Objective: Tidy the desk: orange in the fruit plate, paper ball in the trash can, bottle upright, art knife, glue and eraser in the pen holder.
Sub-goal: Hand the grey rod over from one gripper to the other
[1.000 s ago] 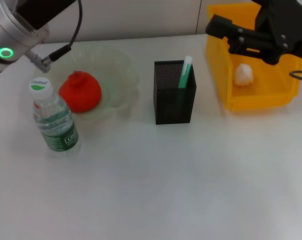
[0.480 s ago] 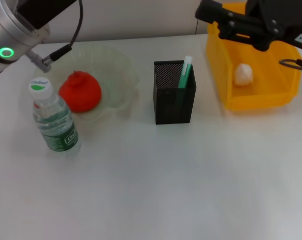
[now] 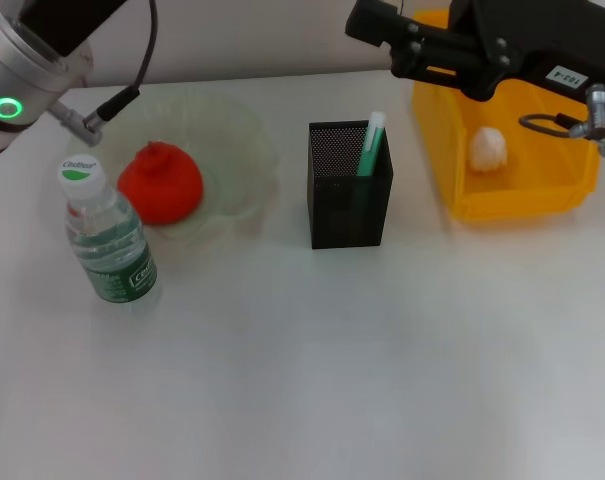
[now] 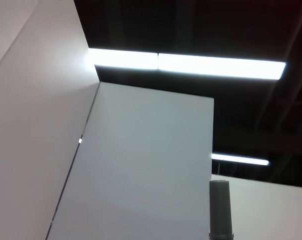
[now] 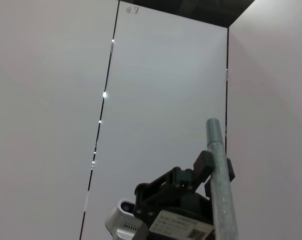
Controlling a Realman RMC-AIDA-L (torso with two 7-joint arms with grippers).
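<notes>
On your white tabletop (image 3: pixel 332 350), the orange (image 3: pixel 161 183) sits inside the pale green fruit plate (image 3: pixel 244 150) at the far left. The bottle (image 3: pixel 106 233) stands upright just in front of the plate, white cap on top, green label facing you.

At centre stands the black mesh pen holder (image 3: pixel 349 186), with a long green stick (image 3: pixel 370 145) leaning out of its right rear corner. Anything else inside is hidden by the mesh from the head view, so you cannot tell where the eraser is.

To the right, the yellow trash can (image 3: pixel 522 200) holds the white paper ball (image 3: pixel 487 148), which rests on its floor toward the near wall.

Your right claw (image 3: pixel 374 22) hangs above the tabletop at the far edge, just left of the trash can's rear corner, with the dark right arm stretching across the bin's back wall. Its fingers appear as one dark block pointing left; you cannot tell whether they are parted or together, and nothing is seen in them.

Your left arm (image 3: pixel 27 60) is raised at the upper left, above the fruit plate, a green ring light glowing on its silver housing. Its claw is out of sight, and its wrist view shows ceiling lights, wall panels and a dark grey rod-like piece.
</notes>
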